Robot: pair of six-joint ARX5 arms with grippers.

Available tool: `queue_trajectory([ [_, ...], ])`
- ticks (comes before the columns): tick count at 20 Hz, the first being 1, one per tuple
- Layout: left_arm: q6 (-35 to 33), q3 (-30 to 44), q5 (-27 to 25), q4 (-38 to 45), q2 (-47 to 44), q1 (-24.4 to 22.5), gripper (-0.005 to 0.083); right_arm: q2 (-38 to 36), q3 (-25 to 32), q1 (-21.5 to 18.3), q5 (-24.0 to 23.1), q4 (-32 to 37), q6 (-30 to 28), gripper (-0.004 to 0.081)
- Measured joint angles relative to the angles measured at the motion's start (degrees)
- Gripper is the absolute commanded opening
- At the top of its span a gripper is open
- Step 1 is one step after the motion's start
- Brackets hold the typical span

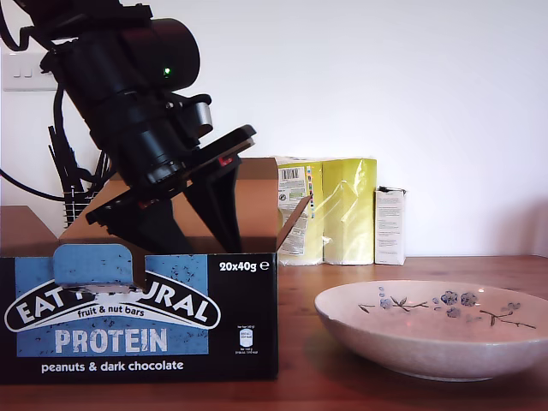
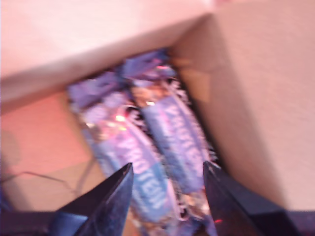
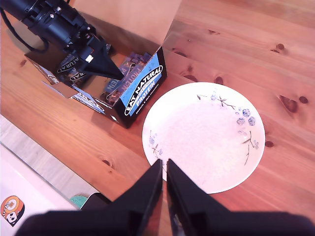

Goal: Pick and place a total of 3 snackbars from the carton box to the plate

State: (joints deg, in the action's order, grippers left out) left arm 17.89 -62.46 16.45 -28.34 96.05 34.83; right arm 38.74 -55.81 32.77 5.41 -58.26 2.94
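Cardboard is filling the exterior view's left: the box [image 1: 137, 312] is sitting on the wooden bench [image 1: 342, 377] with its black and blue printed front facing the camera and its brown flaps standing open. My first end effector [image 1: 193, 227] is reaching down into the open top at a slant, its dark fingers [image 1: 218, 205] dipping below the rim. In the first wrist view those fingers are standing spread apart, nothing between them, hovering just above two bars [image 2: 162, 142] that are lying side by side on the box floor near a corner, their blue wrappers blurred. I cannot tell whether the tips are touching a wrapper. In the second wrist view the same arm [image 3: 54, 24] is leaning into the box [image 3: 142, 86], and several wrapped bars [image 3: 130, 69] are showing packed against the printed wall.

Behind the box, toward the middle of the exterior view, yellow packs [image 1: 330, 210] are standing against the white wall, with a small white carton [image 1: 390, 225] just beside them.

Toward the exterior view's right, the plate [image 1: 428, 342] is resting on the bench near the box but apart from it, its blue flower-and-branch pattern showing inside; no bars are lying in it. My second end effector [image 3: 164, 182] is hanging high above the plate's [image 3: 172, 118] near rim, looking straight down, its fingers pressed together with only a thin slit between them and gripping nothing.
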Motion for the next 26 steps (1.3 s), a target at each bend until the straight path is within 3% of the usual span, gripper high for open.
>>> queue_trajectory([
  [11, 1.7, 0.0, 3.4, 4.0, 4.6, 0.8, 0.0402, 0.0, 0.0, 0.0, 0.0, -0.1, -1.3, -0.0013],
  [16, 2.8, 0.0, 3.6, 4.7, 5.1, 1.8, 0.0205, 0.0, 0.0, 0.0, 0.0, -0.1, -1.3, -0.0013],
  [23, 3.0, 0.0, 3.8, 8.7, 5.5, 1.8, -0.0007, 0.0, 0.0, 0.0, 0.0, -0.1, -1.3, -0.0013],
  [26, 3.0, 0.0, 3.9, 10.0, 5.5, 1.8, -0.0024, 0.0, 0.0, 0.0, 0.0, -0.1, -1.3, -0.0013],
])
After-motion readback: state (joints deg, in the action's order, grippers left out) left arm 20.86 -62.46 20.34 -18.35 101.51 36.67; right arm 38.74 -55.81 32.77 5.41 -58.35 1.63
